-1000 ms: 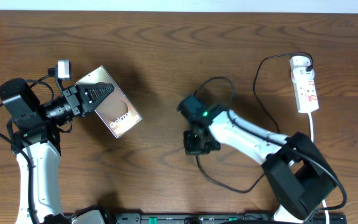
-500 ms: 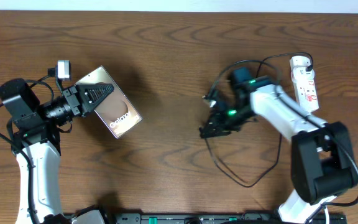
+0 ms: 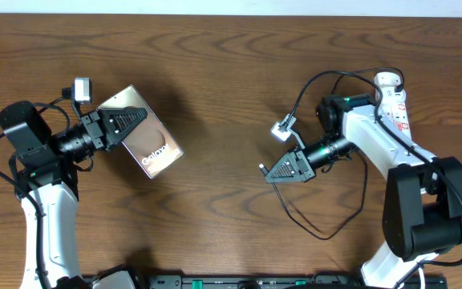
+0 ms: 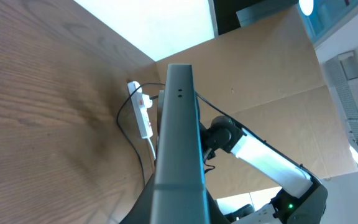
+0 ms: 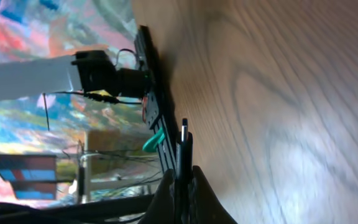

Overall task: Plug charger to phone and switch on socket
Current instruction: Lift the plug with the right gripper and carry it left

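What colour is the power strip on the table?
White, with small red marks on the power strip; clearest in the overhead view.

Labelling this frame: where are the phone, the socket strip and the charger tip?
phone (image 3: 152, 147): overhead view, middle of its bronze face.
socket strip (image 3: 396, 119): overhead view, white body.
charger tip (image 5: 184, 132): right wrist view, plug end.
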Controlling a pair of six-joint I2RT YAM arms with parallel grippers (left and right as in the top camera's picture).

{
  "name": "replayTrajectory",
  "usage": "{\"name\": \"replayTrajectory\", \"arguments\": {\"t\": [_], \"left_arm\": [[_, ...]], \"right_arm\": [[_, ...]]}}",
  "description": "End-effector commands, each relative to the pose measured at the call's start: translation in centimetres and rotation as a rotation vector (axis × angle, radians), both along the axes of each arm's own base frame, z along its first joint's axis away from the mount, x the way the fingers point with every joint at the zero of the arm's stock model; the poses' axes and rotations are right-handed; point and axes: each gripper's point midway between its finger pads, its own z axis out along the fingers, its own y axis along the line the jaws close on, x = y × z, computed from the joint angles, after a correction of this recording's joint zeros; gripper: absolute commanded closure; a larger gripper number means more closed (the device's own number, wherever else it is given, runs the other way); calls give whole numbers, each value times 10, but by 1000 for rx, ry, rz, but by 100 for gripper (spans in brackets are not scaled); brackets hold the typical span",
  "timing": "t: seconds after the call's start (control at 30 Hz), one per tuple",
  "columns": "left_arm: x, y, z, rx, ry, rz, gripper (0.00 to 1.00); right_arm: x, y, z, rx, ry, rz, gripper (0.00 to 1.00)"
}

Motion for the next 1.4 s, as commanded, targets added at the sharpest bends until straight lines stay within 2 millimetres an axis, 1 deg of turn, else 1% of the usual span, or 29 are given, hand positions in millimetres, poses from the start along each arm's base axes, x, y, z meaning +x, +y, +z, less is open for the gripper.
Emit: {"name": "replayTrajectory", "arguments": {"t": [0.0,0.2,0.3,0.47,0.5,0.57,0.7,0.77,1.13,1.37], "left_arm": [[-5,-2,2,-9,-14,-25,93],[-5,-2,2,-9,-14,-25,93],[-5,-2,2,-9,-14,-25,93],[-5,-2,2,-9,-14,-25,93],[-5,-2,2,-7,-18,-26,93],[-4,-1,3,-2,-29,-26,93],[-4,-1,3,4,-41,-26,93],[-4,-1,3,6,-44,-26,93],[-4,-1,3,21,-74,-27,93],[-4,-1,3,28,-87,-28,92]], "right_arm": [[2,20,18,147,-84,29,99],[-9,43,22,215,-67,73,99],[-12,54,15,235,-29,85,99],[-14,66,2,274,54,85,99],[-15,70,-3,282,78,86,99],[-17,75,-7,299,96,89,99],[-20,86,-3,363,82,105,99],[-21,92,4,415,76,110,99],[-41,123,1,414,91,219,99],[-40,138,1,402,117,247,99]]}}
